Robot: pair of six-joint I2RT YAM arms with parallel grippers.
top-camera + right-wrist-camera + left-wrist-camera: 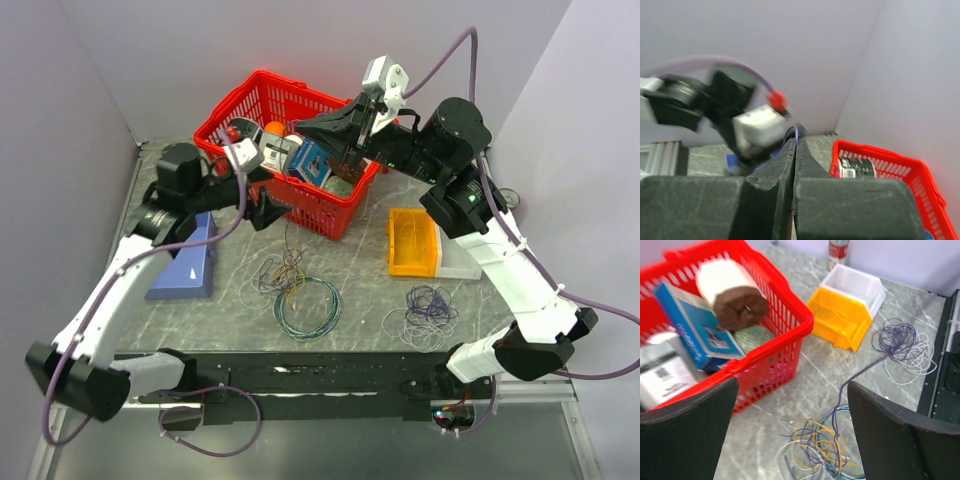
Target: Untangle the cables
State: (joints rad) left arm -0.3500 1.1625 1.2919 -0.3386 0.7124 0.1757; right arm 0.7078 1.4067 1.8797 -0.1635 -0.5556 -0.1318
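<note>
Purple, black, white and yellowish cables (284,272) lie in a scribbly tangle at the lower centre of the overhead frame, on the grey marbled tabletop (225,320). They overlap the upper edge of a neat teal ring (307,308). A second knot (425,315), purple and white, sits to the lower right, well apart from the first. In the left wrist view one purple strand (860,374) runs from the tangle at the bottom edge up to that knot at the right.

The left end effector (268,210) hovers at centre-left of the overhead frame, just beside the near wall of the red basket (315,215) and above the first tangle. Its fingers (687,435) stand wide apart with nothing between them. The right end effector (345,160) reaches over the basket at the upper centre. Its jaws are pressed together, and in its own wrist view a small purple loop (792,132) pokes out at the tip (blurred, but it appears pinched there).

Inside the basket lie a blue box (690,325), a brown-and-white roll (735,292) and a ball of green twine (752,337). A yellow bin (410,240) sits right of the basket with a white bin (462,266) touching it, and a blue wedge (185,262) lies at the left.
</note>
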